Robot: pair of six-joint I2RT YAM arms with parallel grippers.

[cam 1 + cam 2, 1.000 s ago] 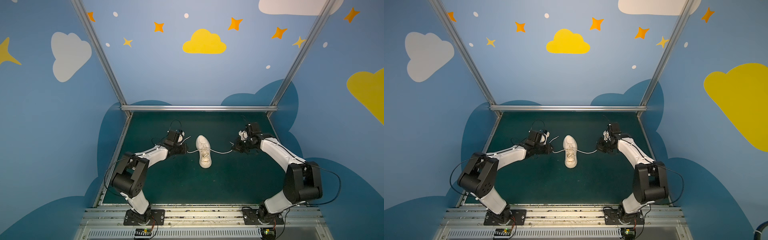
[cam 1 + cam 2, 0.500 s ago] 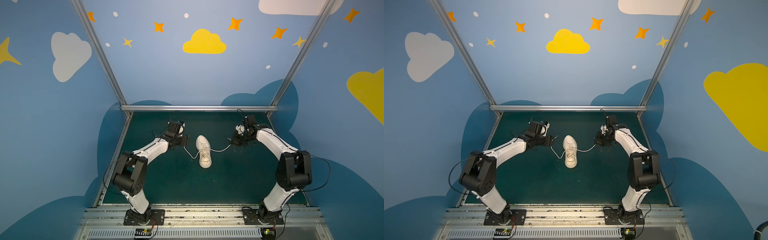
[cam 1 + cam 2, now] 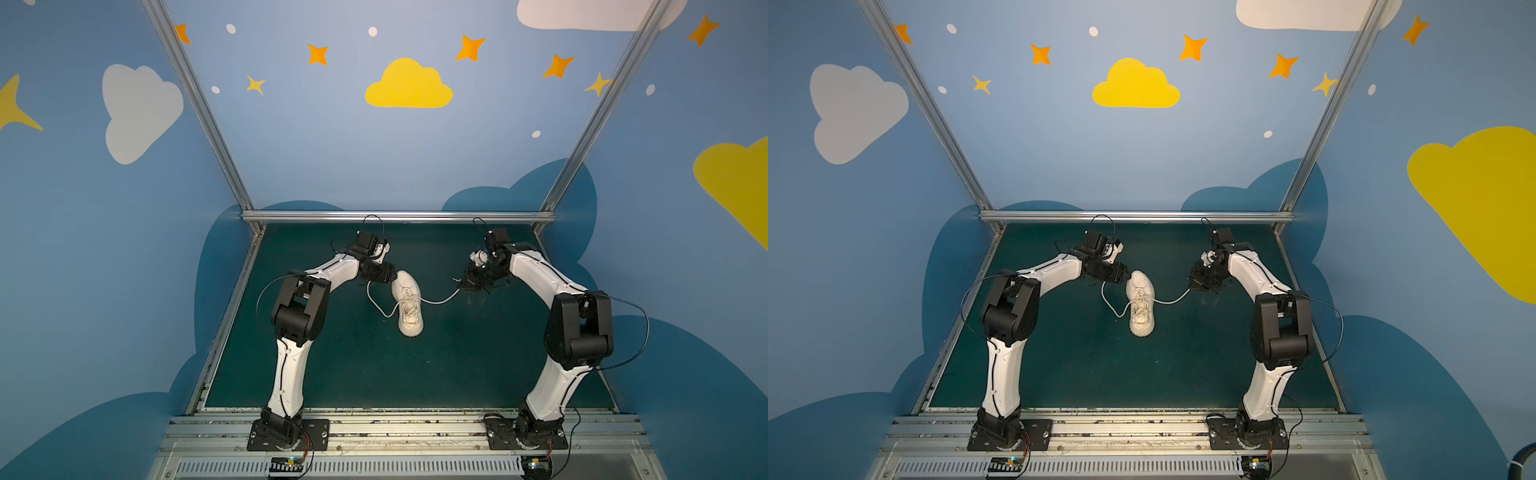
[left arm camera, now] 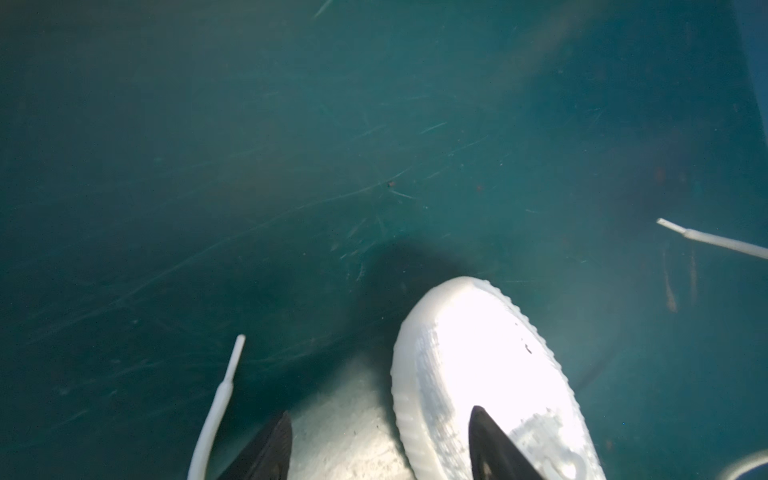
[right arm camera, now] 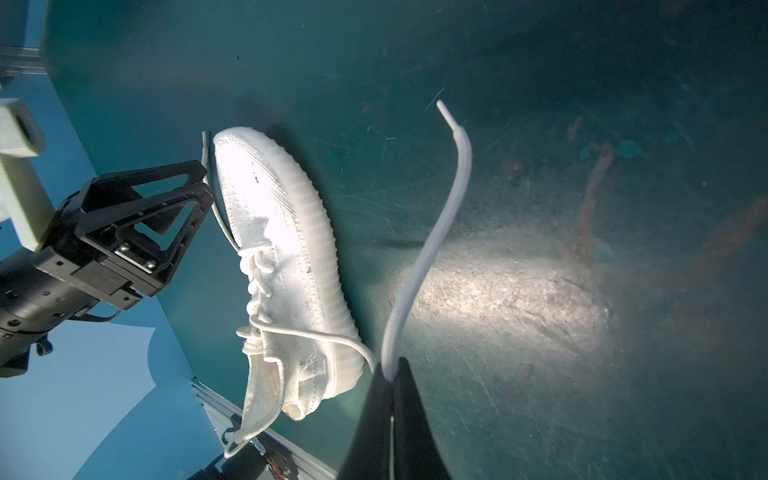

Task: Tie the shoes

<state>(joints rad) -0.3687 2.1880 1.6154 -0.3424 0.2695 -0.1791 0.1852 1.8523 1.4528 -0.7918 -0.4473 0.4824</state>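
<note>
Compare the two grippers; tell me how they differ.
The left gripper has fingers apart, holding nothing; the right gripper is shut on a lace. The left gripper is at the toe of the shoe; the right gripper stands off to its side. Both are low over the mat.

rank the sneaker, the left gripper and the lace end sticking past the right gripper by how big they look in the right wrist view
1-2. sneaker and left gripper: about alike in spread, so not ranked apart.
3. lace end: a thin strip, clearly smallest.
</note>
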